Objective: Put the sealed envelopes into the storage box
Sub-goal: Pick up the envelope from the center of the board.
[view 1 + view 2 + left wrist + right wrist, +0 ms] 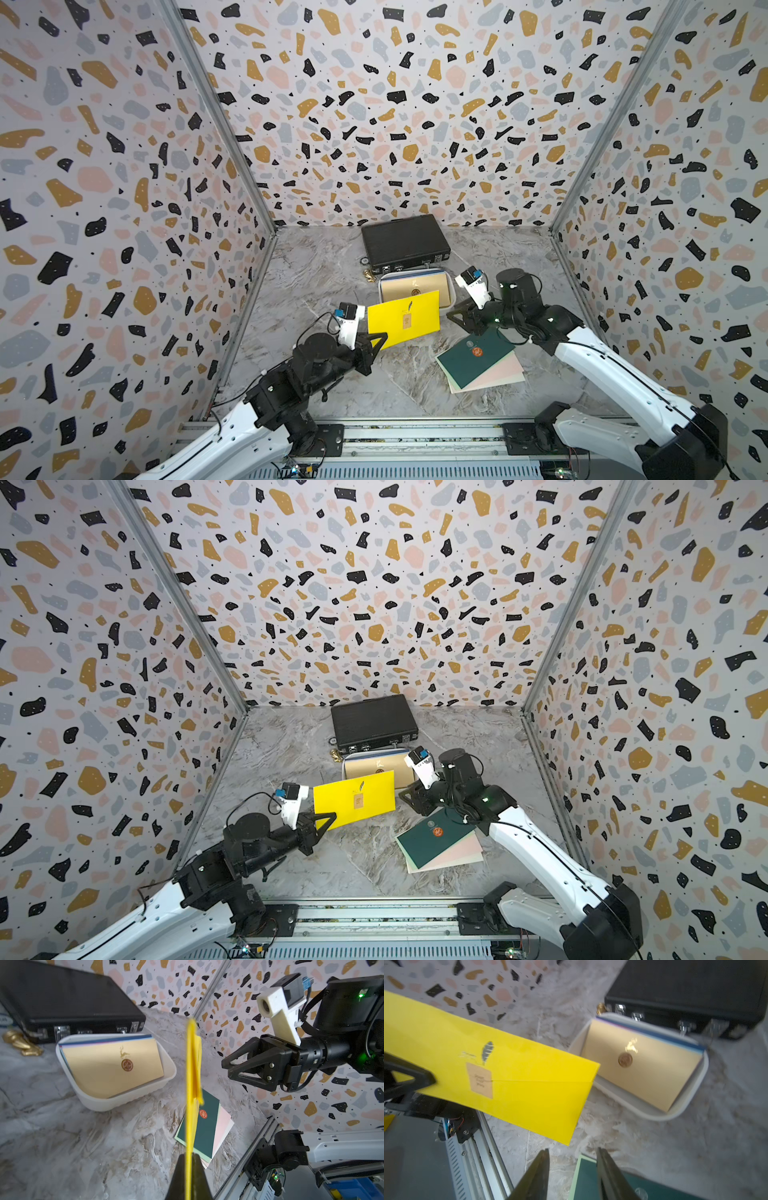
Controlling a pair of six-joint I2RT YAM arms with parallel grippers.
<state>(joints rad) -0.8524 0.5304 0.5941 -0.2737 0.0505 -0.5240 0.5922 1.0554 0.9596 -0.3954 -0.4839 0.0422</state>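
Gripping yellow envelope (pixel 405 318), tan seal sticker (pixel 407 321), left end effector (pixel 383 337) clamped on corner, right end effector (pixel 573 1149) parted, empty

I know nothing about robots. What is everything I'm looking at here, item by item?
yellow envelope: one, yellow, held off the table beside the box.
storage box: one, white, in front of the briefcase.
tan envelope: one, tan, on top inside the box; blue and lilac edges of others show beneath.
dark green envelope: one, dark green, on top of a pile on the table.
pink envelope: one, pink, under it; a pale green one lower.
briefcase: one, black, closed, at the back.
gold trinket: one, gold, beside the briefcase.
table: grey marble.
left gripper: black, shut on the yellow envelope.
right gripper: black, open, empty.
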